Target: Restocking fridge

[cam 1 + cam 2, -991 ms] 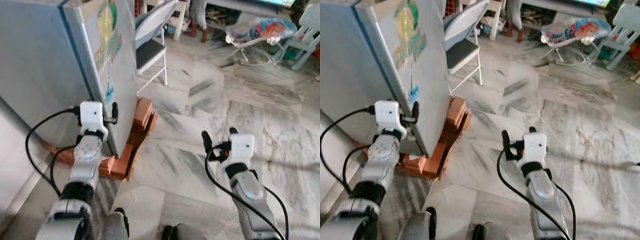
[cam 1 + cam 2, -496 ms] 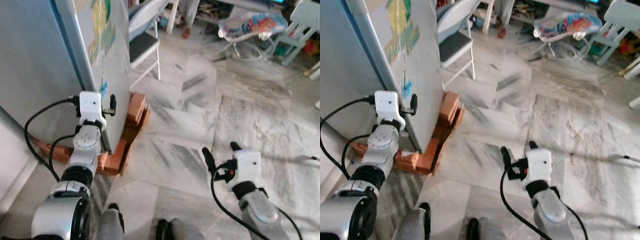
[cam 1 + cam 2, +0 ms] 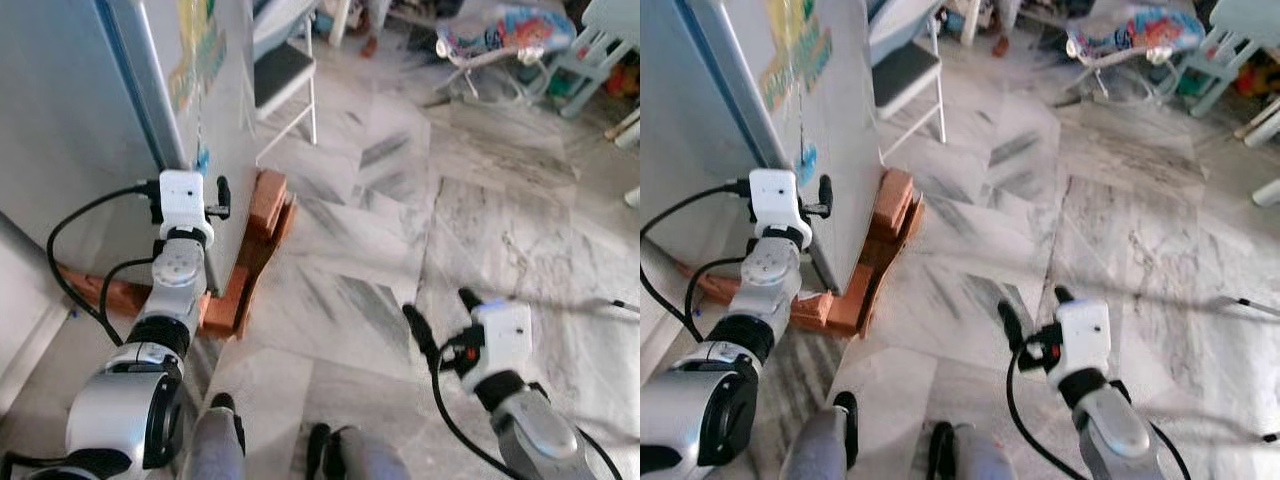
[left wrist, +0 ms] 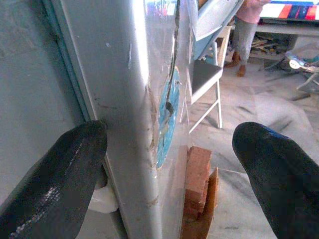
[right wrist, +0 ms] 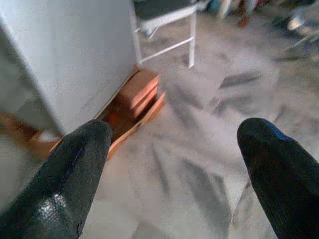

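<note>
Two grippers up, both released and empty. Left gripper (image 4: pixel 169 164) sits at the corner edge of the tall grey metal fridge (image 3: pixel 90 90), upper left of frame, fingers spread either side of that corner. Fridge stands on orange bricks (image 3: pixel 262 200). Right gripper (image 3: pixel 442 315) hovers low right over the grey-veined marble floor (image 3: pixel 400 230), fingers apart. White folding chair (image 3: pixel 280 75) just beyond the fridge.
</note>
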